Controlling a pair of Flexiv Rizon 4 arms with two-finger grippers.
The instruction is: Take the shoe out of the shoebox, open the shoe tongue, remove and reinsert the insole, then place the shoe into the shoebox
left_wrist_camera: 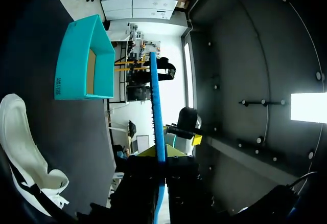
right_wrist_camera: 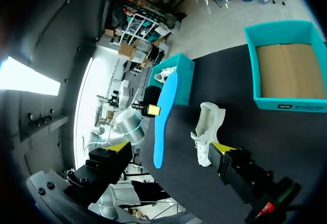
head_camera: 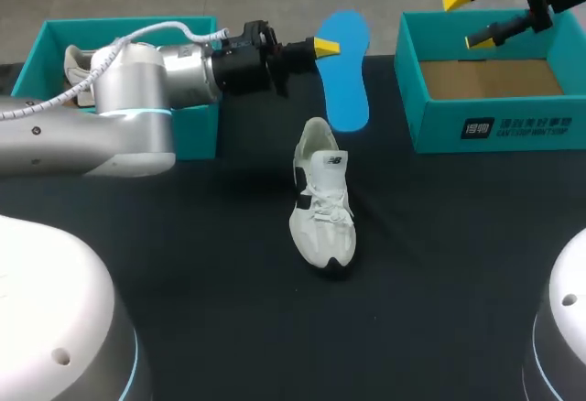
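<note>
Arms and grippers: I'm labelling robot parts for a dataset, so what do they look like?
The left arm is rounded silver-grey tubing with a glowing blue ring and a white braided cable along it. Both the left gripper and right gripper are black with yellow-tipped fingers.

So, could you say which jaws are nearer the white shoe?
Left: its jaws hold the insole just beyond the shoe; the right jaws hang above the empty shoebox, farther off.
</note>
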